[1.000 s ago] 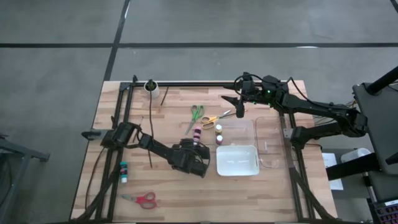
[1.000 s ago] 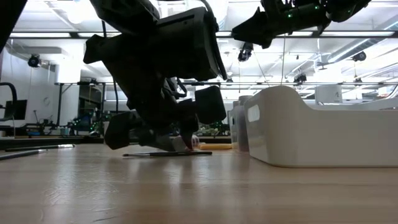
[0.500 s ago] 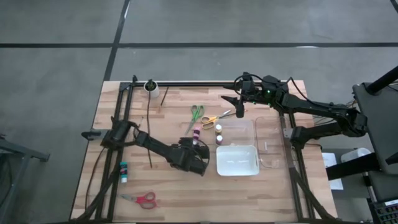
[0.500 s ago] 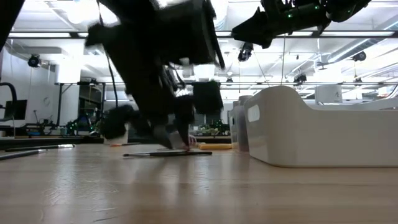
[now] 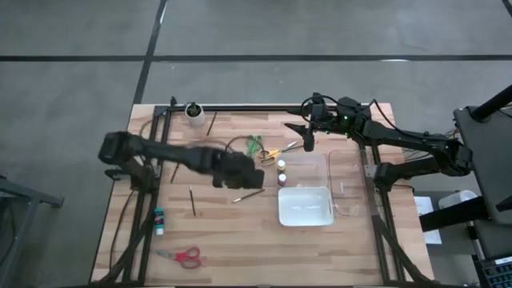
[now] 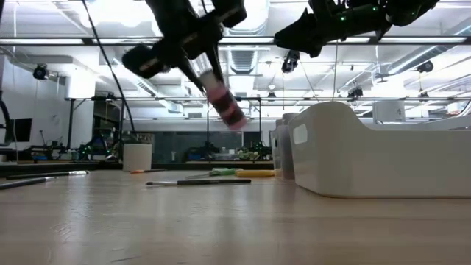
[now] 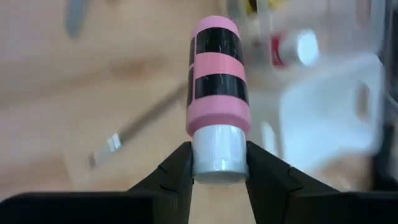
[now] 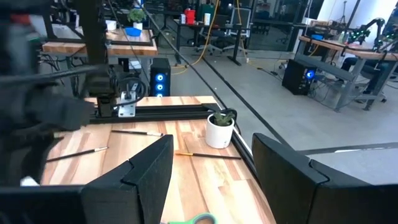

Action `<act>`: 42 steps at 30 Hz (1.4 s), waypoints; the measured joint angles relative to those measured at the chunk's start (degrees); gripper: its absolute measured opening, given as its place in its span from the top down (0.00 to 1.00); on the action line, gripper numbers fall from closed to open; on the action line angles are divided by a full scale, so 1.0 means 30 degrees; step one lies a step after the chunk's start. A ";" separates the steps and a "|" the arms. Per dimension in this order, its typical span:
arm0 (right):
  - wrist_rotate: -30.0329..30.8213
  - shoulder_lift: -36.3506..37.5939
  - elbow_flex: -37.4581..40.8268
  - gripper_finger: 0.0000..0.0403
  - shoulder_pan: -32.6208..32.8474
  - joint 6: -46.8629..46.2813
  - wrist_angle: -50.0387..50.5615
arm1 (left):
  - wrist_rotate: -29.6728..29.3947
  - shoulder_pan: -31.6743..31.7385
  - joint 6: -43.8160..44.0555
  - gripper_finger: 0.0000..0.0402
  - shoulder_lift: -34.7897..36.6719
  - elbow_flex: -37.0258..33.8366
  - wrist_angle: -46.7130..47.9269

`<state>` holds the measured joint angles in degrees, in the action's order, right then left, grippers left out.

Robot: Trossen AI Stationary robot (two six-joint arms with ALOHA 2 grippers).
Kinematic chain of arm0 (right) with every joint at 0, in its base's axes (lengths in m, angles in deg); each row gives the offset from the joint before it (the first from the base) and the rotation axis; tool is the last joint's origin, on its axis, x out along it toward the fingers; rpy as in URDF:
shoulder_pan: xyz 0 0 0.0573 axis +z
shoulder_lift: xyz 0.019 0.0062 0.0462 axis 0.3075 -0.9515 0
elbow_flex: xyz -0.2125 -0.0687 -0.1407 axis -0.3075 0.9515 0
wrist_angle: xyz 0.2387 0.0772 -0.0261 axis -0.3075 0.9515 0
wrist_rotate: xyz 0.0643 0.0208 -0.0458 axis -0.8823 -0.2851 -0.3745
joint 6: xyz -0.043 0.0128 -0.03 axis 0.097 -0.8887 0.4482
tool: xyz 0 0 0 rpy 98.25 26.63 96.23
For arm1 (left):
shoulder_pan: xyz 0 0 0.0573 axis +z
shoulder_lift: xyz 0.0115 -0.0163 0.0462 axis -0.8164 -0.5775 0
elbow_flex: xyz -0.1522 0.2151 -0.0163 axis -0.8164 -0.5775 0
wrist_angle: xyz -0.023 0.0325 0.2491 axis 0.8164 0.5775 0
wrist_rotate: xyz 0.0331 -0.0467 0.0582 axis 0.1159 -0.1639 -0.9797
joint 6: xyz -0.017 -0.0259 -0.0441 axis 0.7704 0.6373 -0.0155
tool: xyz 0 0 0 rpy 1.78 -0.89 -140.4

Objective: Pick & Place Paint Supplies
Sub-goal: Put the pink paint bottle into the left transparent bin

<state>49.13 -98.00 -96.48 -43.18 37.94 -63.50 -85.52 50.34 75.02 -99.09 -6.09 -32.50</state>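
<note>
White rectangular tray beside clear container; small white cup at table's far edge.

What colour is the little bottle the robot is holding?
Pink with black bands and a pale cap; the bottle shows best in the left wrist view.

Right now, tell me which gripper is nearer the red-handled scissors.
Left. The left gripper, shut on a pink paint bottle, hangs mid-table, up and right of the red-handled scissors at the near-left edge. The right gripper waits open near the far side, farther away.
</note>
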 joint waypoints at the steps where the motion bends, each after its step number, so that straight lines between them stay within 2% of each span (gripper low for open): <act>1: -0.0007 0.0000 0.0004 0.46 0.0004 0.0000 0.0000 | 0.2018 0.0702 0.0107 0.71 0.0228 0.0000 0.0327; 4: -0.0007 0.0000 -0.0004 0.46 0.0004 0.0000 -0.0007 | 0.6920 0.2609 0.0163 0.71 0.0602 0.0018 0.1638; 7: -0.0007 0.0000 0.0001 0.46 0.0004 0.0000 0.0000 | 0.9416 0.4231 0.0722 0.71 0.0621 0.0026 0.3344; 11: -0.0007 0.0000 -0.0002 0.46 -0.0002 0.0000 -0.0002 | 0.9797 0.5487 0.2300 0.71 0.0549 -0.0022 0.4042; 14: -0.0002 0.0000 0.0001 0.46 0.0004 0.0000 -0.0007 | 1.0275 0.6143 0.2365 0.71 0.0295 -0.0022 0.3786; 23: -0.0005 0.0000 0.0001 0.46 0.0004 0.0000 -0.0007 | 1.4991 0.7233 0.0641 0.71 -0.2455 -0.0036 0.3477; 29: -0.0007 0.0000 0.0003 0.46 0.0004 0.0000 -0.0009 | 1.5493 0.8362 -0.0580 0.71 -0.3685 -0.0015 0.3320; 42: -0.0005 0.0000 0.0004 0.46 0.0001 0.0000 -0.0015 | 1.7437 0.9146 -0.0346 0.69 -0.5784 0.0051 0.2985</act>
<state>49.12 -98.00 -96.46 -43.17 37.94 -63.54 -33.21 77.78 73.98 -116.44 -5.94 -23.54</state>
